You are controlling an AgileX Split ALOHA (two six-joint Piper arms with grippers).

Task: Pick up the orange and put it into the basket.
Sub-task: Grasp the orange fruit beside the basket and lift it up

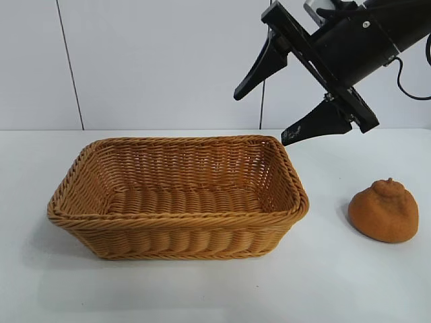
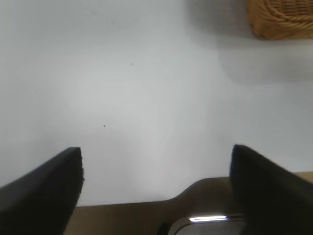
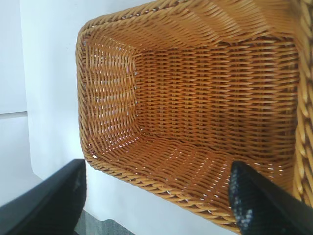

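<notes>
The brownish-orange lumpy orange (image 1: 384,212) sits on the white table at the right, beside the basket and apart from it. The tan wicker basket (image 1: 178,215) stands in the middle and is empty; its inside fills the right wrist view (image 3: 195,98). My right gripper (image 1: 264,118) hangs open and empty in the air above the basket's right end, up and left of the orange. In its own view the right gripper (image 3: 156,188) has both fingers wide apart. My left gripper (image 2: 156,171) is open and empty over bare table, out of the exterior view.
The white table (image 1: 350,282) spreads around the basket, with a white wall behind. A corner of the basket (image 2: 281,19) shows in the left wrist view, and the table's edge (image 2: 146,203) lies near the left gripper.
</notes>
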